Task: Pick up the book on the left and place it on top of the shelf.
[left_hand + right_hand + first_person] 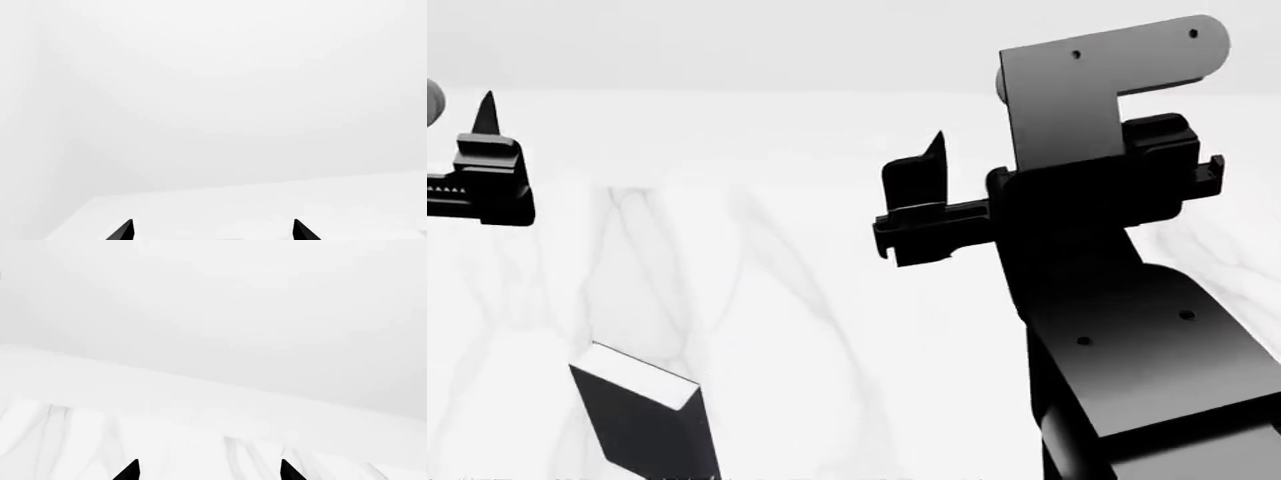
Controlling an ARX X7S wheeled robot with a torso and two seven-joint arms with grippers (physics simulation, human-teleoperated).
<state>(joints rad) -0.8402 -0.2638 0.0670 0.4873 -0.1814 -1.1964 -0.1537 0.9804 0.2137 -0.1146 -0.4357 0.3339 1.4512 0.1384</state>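
The book [645,418] is seen standing low at the frame's left on the marble bench [827,300], untouched; both the left pincer [212,231] and right pincer [208,471] are spread and raised, so a lowered, spine-aligned left approach is judged necessary.

No readable text, label or number appears anywhere (all three views checked).

Book [647,415] on the marble table [827,300], below and between both raised claws.
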